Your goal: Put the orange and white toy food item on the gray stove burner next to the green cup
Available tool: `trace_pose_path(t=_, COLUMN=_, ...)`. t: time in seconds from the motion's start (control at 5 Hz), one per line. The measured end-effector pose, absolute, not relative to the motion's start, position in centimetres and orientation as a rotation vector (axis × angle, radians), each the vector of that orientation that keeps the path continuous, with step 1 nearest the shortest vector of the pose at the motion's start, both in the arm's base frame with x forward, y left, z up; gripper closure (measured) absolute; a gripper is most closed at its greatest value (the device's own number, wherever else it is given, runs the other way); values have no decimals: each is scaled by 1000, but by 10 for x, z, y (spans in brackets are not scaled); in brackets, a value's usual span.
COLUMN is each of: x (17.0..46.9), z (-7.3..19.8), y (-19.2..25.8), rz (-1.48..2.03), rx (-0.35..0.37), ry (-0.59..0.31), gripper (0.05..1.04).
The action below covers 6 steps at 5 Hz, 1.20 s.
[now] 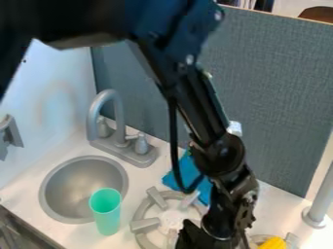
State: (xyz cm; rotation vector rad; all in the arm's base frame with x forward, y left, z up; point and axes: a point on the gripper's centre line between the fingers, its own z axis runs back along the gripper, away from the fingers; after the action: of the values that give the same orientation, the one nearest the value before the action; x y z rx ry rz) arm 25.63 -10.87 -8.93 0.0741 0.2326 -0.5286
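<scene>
Evidently, arm: the black arm (198, 107) slants down from the top edge, its lower part over the right side of the burner.
Sink: the round grey sink (78, 182) is set in the counter, left of the burner.
Burner: the grey burner (144, 224), with raised wedges, lies just beside the gripper (198, 237); it looks stiff and fixed, with nothing loose to take hold of.
Jaws: one cannot tell whether they are released, clenched or grasping something.
Cloth: the blue cloth (187, 170) lies behind the burner, partly hidden by the arm; it is probably light and limp, best pinched by a raised fold, since a flat part might slip away.
Cup: the green cup (107, 216) stands upright between sink and burner; it seems light, smooth, likely plastic, tippy if nudged high. A gentle squeeze around the middle should suit it, or a pinch on the rim.
Yellow thing: the yellow thing (273, 244) is at the bottom right, near the gripper; its weight and firmness are hard to judge, so a light hold across its sides seems safest.
</scene>
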Motion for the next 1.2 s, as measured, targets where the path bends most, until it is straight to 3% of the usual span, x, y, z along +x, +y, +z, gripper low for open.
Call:
trace_pose_path(t=0.2, x=262, z=-109, y=-112, rz=-505, rx=99, ry=280, gripper=136)
trace_pose_path(t=0.4, x=263, z=-112, y=-112, rz=-487, rx=118, ry=284, gripper=370)
trace_pose_path(t=0.6, x=255, z=-109, y=-106, rz=-452, rx=136, ry=275, gripper=444)
trace_pose_path(t=0.8, x=260, z=-66, y=-103, rz=-410, rx=122, ry=165, gripper=444)
trace_pose_path(t=1.0, x=280, z=-17, y=-66, rz=-262, rx=93, ry=57, gripper=444)
trace_pose_path(t=1.2, x=296, z=-10, y=-42, rz=-171, rx=106, ry=48, gripper=444)
